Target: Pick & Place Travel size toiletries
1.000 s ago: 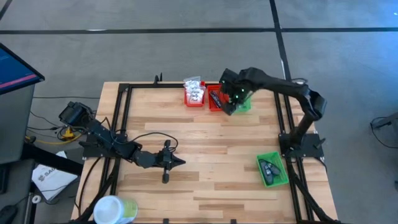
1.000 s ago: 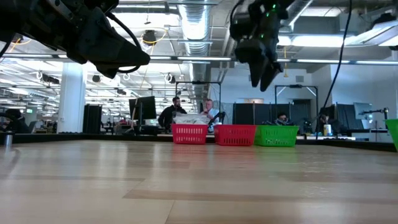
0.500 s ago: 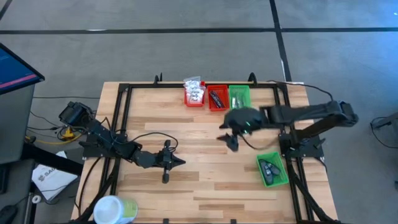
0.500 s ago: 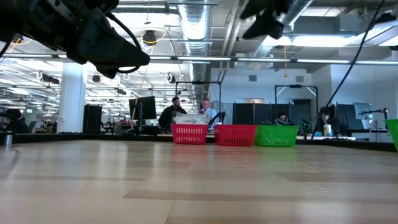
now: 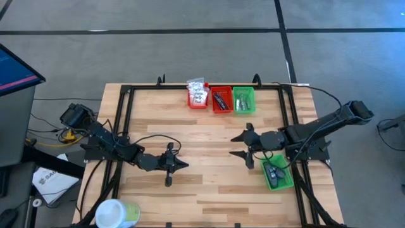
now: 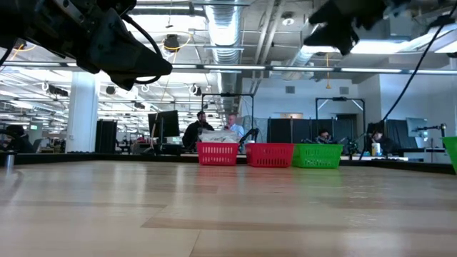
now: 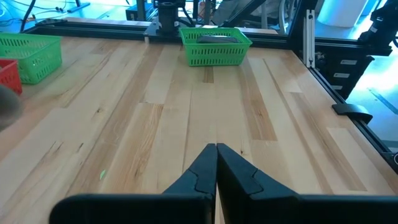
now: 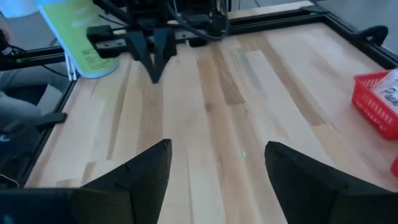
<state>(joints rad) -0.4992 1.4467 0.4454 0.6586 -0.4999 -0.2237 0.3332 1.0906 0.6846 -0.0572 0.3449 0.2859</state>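
Note:
The travel size toiletries lie in bins. White packets fill a red bin (image 5: 198, 95) at the far edge. Beside it, dark sticks lie in a second red bin (image 5: 220, 100), and small items lie in a green bin (image 5: 243, 99). Dark oval items lie in another green bin (image 5: 276, 172) near the right edge. My right gripper (image 5: 238, 145) hangs open and holds nothing. It is above the table right of centre, just left of that bin, and points toward the table's left (image 8: 217, 165). My left gripper (image 5: 181, 164) is shut over the table's left half (image 7: 216, 168).
A big white-and-green tub (image 5: 117, 213) stands at the near left corner. A black frame (image 5: 126, 95) runs around the tabletop. Bare wood lies between the two grippers and in front of the far bins. People sit in the room beyond the table (image 6: 214, 128).
My right gripper has swung from above the far bins toward the near edge, to right of centre beside the near green bin. It has risen a little and turned from pointing down to pointing toward the table's left. Its fingers have stayed open.

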